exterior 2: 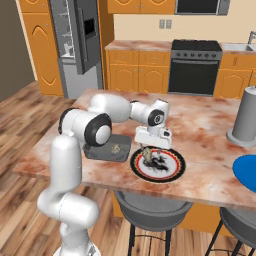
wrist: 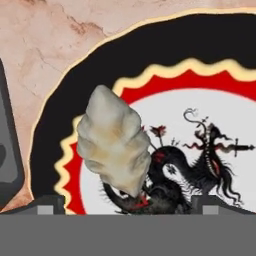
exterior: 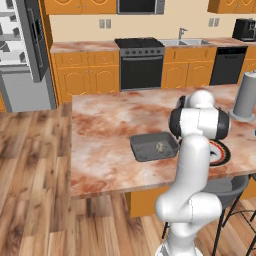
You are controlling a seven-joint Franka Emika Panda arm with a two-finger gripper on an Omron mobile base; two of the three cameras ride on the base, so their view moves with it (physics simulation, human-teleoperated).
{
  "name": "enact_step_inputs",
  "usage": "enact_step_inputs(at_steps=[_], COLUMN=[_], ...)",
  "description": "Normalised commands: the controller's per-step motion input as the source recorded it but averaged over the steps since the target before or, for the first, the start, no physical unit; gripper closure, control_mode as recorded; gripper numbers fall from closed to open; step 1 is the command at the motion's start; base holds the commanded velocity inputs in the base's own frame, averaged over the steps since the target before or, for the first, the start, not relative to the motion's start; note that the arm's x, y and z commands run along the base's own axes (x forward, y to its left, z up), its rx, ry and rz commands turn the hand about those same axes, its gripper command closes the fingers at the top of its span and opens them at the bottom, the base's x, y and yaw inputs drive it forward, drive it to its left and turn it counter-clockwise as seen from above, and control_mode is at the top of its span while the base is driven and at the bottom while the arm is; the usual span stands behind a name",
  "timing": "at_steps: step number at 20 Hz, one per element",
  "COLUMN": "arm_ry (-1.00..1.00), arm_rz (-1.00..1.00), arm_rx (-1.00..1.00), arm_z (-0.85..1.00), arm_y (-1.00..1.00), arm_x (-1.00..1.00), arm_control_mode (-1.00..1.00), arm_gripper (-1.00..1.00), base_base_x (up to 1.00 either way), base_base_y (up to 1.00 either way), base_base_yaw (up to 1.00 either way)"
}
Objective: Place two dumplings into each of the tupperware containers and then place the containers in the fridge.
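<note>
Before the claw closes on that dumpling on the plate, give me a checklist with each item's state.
1. Claw open: ok, its tips stand wide apart in the hand view.
2. Dumpling between the tips: ok, it lies between them, nearer one side, in the hand view.
3. Dumpling lying free on the white plate: ok, nothing else touches it.
4. Claw low enough to grasp: cannot tell, the gap down to the plate does not show clearly.
5. Dark grey container ready beside the plate: ok, it holds one dumpling with room left.
6. Fridge open: ok, its inner shelves show.
</note>
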Motion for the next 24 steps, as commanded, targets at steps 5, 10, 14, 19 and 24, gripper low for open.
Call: enact_step_inputs(at_steps=[5,10,14,19,24], arm_ry=[-0.06,0.00,-0.02,-0.18,-0.25], arm_rz=[0.23,0.08,0.02,0.01,0.00], arm_rx=[0.03,0.00,0.02,0.03,0.01], arm_z=[-0.21,-0.11,-0.19,-0.20,-0.21], arm_y=[0.04,0.02,0.17,0.16,0.02], arm_x=[0.02,-0.05,-0.03,-0.02,-0.01], arm_control_mode=[-1.00,-1.00,-1.00,-1.00,-1.00], arm_gripper=[-1.00,-1.00,-1.00,-1.00,-1.00], base_base_x=[0.00,0.00,0.00,0.00,0.00], base_base_y=[0.00,0.00,0.00,0.00,0.00], base_base_yaw=[0.00,0.00,0.00,0.00,0.00])
